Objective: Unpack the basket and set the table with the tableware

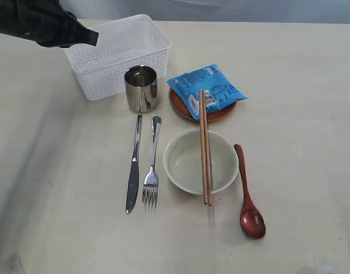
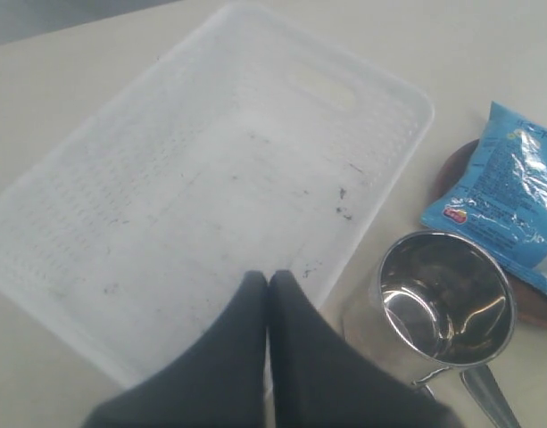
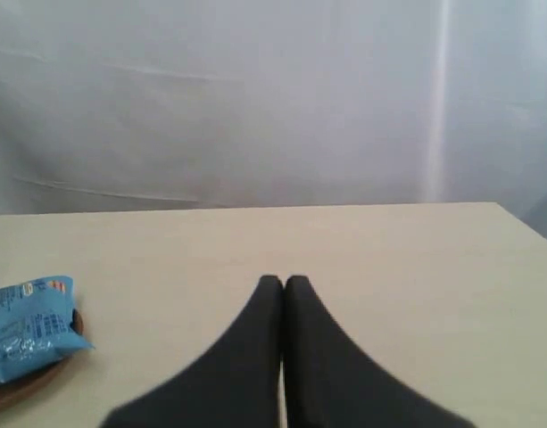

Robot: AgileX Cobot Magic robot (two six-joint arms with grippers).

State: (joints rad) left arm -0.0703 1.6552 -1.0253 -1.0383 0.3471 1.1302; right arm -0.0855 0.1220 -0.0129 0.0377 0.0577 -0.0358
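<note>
The white lattice basket stands empty at the back left of the table. In front of it sit the steel cup, the reddish-brown plate, the cream bowl with two chopsticks laid across bowl and plate, the knife, the fork and the dark red spoon. My left gripper hangs shut and empty above the basket. My right gripper is shut and empty over bare table; the exterior view does not show it.
A blue snack packet lies on the plate under the chopsticks. A pale backdrop rises behind the table's far edge.
</note>
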